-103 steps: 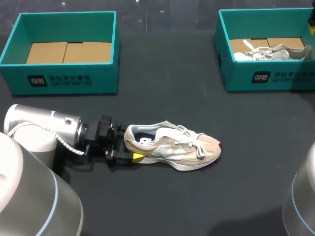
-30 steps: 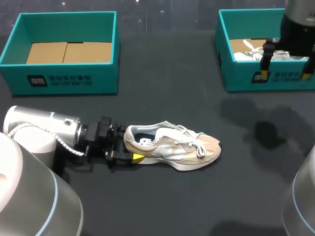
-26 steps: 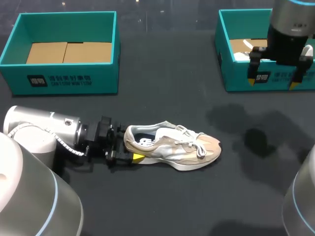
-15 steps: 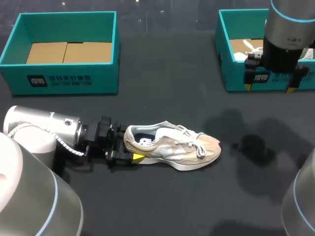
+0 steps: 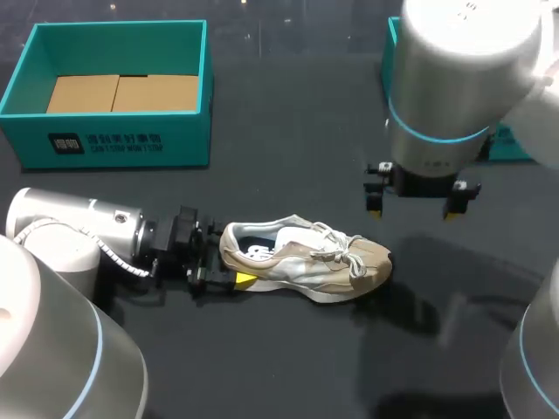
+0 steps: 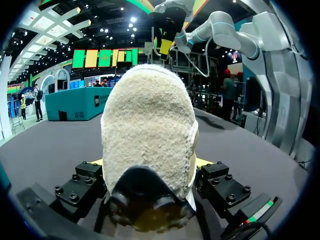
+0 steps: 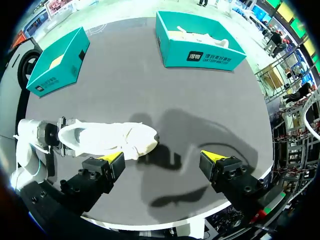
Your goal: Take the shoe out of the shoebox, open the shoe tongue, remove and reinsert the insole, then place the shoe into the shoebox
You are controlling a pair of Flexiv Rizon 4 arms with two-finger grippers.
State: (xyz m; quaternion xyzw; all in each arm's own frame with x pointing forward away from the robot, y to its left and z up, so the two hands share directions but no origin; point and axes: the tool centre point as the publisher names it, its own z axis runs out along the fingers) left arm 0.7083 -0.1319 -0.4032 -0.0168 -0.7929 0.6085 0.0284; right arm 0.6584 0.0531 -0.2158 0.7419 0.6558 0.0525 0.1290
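Left tool (image 6: 150, 165) clamps the shoe (image 5: 306, 260) heel, arm low along the worktop (image 5: 288, 131). Right tool (image 5: 413, 206) wide apart, touching nothing, pointing down, raised near the toe.

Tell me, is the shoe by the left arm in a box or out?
Out. The shoe stands on its sole on the table, heel held by the left gripper.

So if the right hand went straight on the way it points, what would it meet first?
Probably the bare table, just past the toe of the shoe. The right hand points down, open; one finger might graze the toe, depth is unclear.
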